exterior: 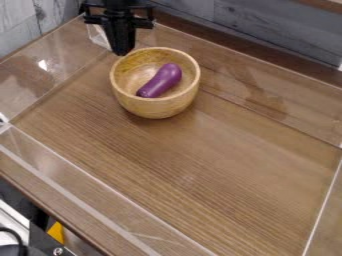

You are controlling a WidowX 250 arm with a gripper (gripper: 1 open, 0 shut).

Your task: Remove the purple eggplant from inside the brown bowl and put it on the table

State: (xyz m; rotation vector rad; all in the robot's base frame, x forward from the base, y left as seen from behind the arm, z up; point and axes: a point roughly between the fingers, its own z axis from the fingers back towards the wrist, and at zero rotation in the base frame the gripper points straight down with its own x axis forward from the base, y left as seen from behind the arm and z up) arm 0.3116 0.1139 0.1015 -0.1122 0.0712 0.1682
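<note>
The black gripper [120,47] points straight down near the top edge, jaws closed.

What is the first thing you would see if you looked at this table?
Your eye lands first on the glossy purple eggplant lying inside the round brown bowl, toward the far side of the wooden table. Next comes the black tool, shut, hanging just over the bowl's far-left rim.
</note>
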